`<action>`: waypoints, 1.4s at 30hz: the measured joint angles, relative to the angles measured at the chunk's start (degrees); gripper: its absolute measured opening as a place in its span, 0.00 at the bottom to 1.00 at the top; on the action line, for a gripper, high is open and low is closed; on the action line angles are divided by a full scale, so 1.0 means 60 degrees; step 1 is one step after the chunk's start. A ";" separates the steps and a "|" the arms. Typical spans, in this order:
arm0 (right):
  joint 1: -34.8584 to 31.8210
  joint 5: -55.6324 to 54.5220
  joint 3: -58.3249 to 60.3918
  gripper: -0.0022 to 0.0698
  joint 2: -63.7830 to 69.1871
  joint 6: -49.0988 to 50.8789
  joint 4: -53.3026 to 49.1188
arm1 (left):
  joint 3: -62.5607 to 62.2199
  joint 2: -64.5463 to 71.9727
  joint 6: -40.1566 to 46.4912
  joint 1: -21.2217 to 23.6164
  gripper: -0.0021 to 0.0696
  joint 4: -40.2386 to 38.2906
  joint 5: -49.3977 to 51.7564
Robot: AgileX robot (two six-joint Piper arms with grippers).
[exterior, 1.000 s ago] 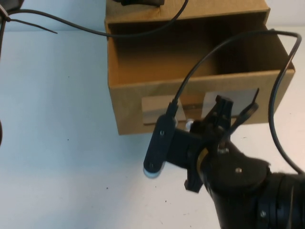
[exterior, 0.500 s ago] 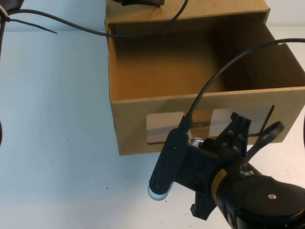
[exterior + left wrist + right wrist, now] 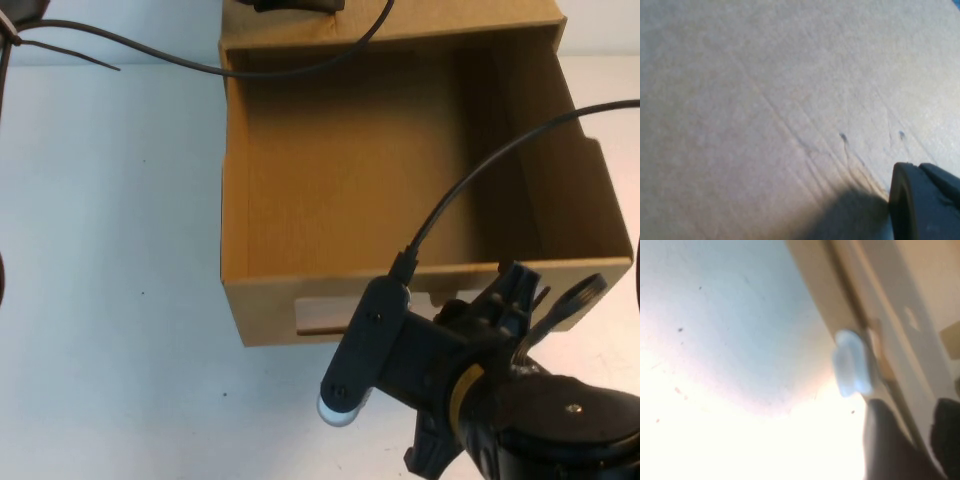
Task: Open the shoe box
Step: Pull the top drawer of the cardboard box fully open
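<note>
As the shoe box (image 3: 340, 180) is sitting slid open nearward, the right gripper (image 3: 510, 290) is hanging at its near wall and the left gripper (image 3: 922, 200) is seemingly bracing the far sleeve (image 3: 400, 25); I cannot tell either's grip.

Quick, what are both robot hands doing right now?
Left gripper: on the shoe box top, cannot tell.
Right gripper: open, at the drawer's front wall.
</note>
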 joint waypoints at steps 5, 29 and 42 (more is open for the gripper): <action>0.0000 0.0089 0.0000 0.43 0.0000 0.0000 0.0173 | 0.0000 0.0000 0.0000 0.0000 0.02 0.0000 0.0000; 0.1710 0.2202 -0.1366 0.08 -0.4103 -0.0147 0.2228 | -0.1523 -0.1130 -0.0110 0.0000 0.02 0.0361 0.0421; -0.2089 0.2361 -0.1689 0.01 -0.5389 0.0098 0.0595 | -0.0803 -0.3977 -0.0001 -0.1731 0.02 0.3849 0.0534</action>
